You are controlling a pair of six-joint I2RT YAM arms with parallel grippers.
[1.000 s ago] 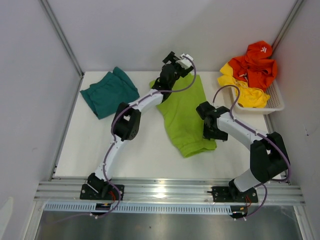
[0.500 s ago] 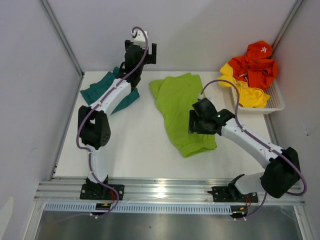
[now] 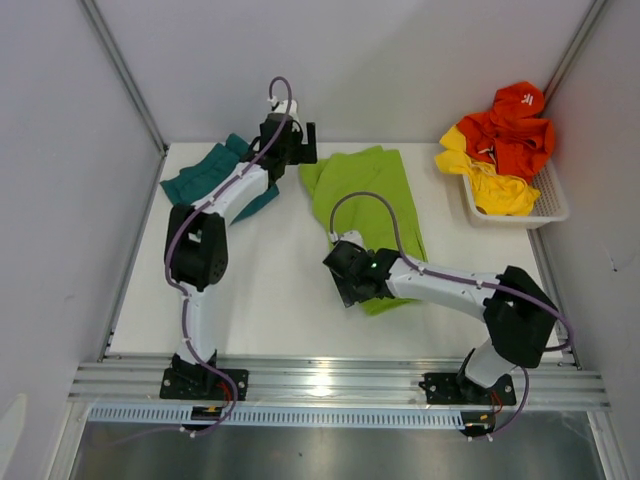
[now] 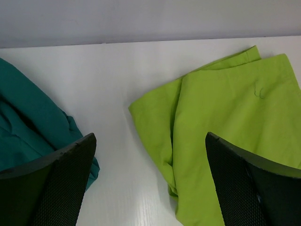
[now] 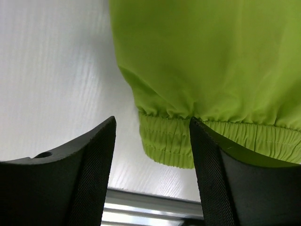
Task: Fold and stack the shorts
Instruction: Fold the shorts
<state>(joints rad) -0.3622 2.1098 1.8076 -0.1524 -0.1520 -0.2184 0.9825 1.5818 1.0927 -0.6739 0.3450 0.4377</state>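
The only mark in sight is a small white logo on the orange garment (image 3: 515, 120) heaped with a yellow one (image 3: 497, 187) in the white basket (image 3: 556, 207) at the far right; it is too small to read. The lime green shorts (image 3: 372, 195) lie along the middle of the white tabletop (image 3: 270, 290), plain and unmarked. One layer is folded over another at the far end, and a gathered elastic band runs across the near end. The teal shorts (image 3: 203, 180) lie rumpled at the far left, well apart from the green pair, with no print showing. The left end effector (image 4: 150, 188) hangs between the two pairs with its jaws spread wide and nothing in them. The right end effector (image 5: 153, 165) sits at the green elastic band's corner, jaws apart and not pinching it.
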